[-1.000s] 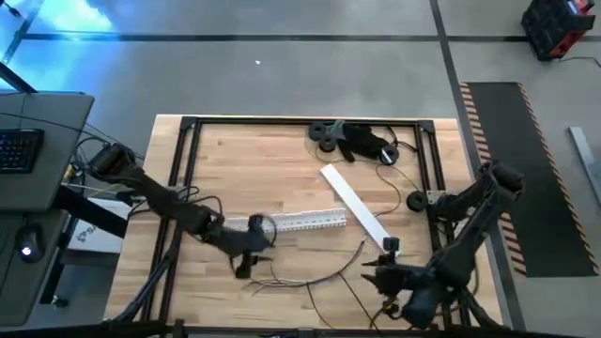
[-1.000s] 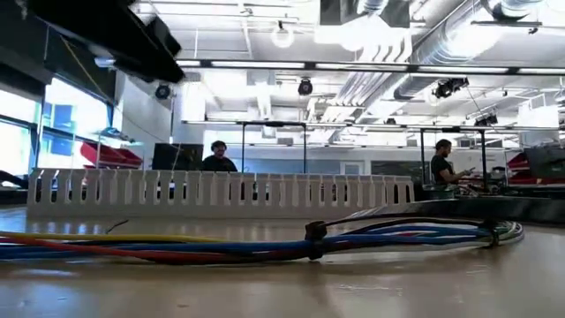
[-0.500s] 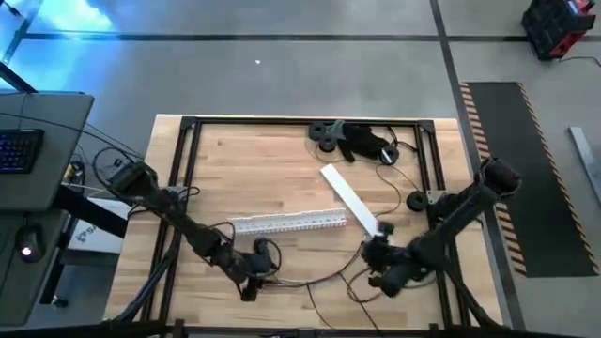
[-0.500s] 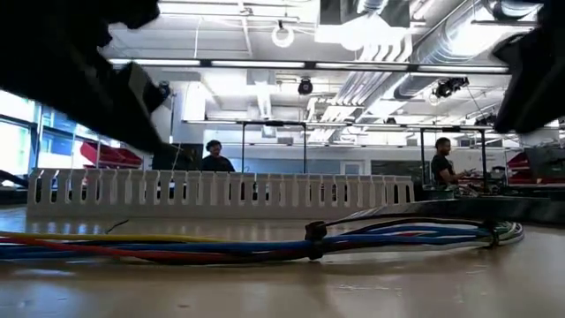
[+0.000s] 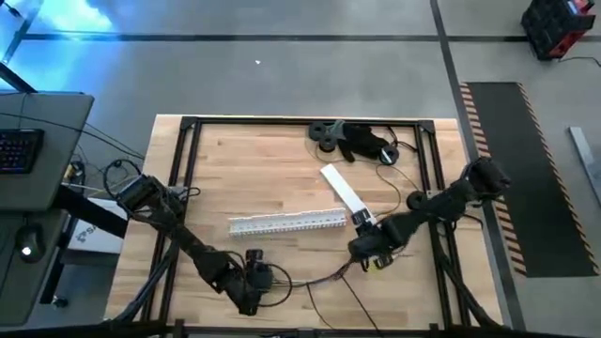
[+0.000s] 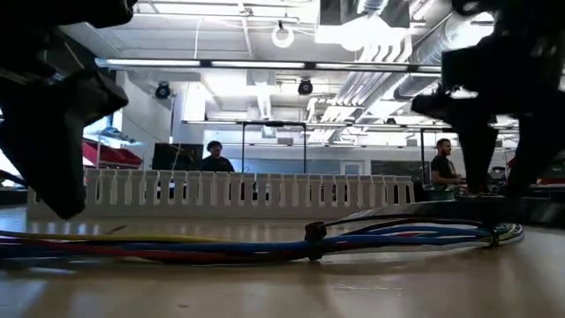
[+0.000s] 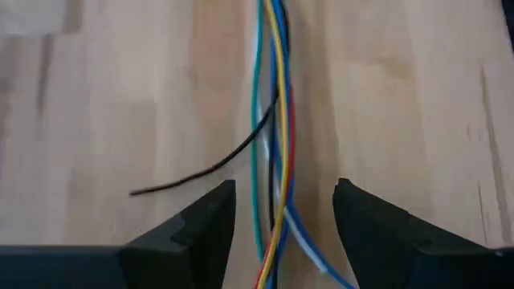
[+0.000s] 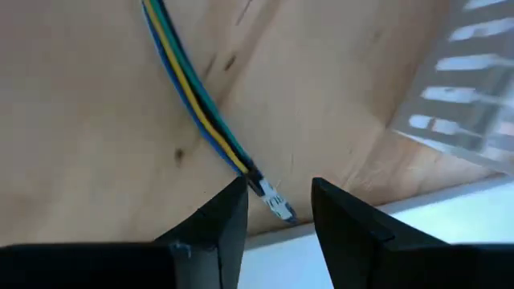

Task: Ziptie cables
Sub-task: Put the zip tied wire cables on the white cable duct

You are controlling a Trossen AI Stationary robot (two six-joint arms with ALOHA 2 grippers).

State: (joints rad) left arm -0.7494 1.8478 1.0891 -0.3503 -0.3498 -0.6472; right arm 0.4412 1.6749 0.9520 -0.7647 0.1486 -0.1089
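Observation:
The cables lie on the wooden table near its front edge, a bunch of thin coloured wires with a small black band around them. My left gripper is open at the bunch's left end, a finger on either side of the wires. My right gripper is open over the bunch's right end, where a small white connector shows between its fingers. I cannot see either gripper touching the wires.
A white slotted duct lies just beyond the cables, with a flat white strip slanting to the right of it. A black gadget sits at the far edge. A black frame rims the table. People stand in the room behind.
My left gripper has gone toward the table's near edge and down to the left end of the cables. My right gripper has gone from the near right corner toward the far edge and a little left, to the cables' right end. The cables have stayed where they were.

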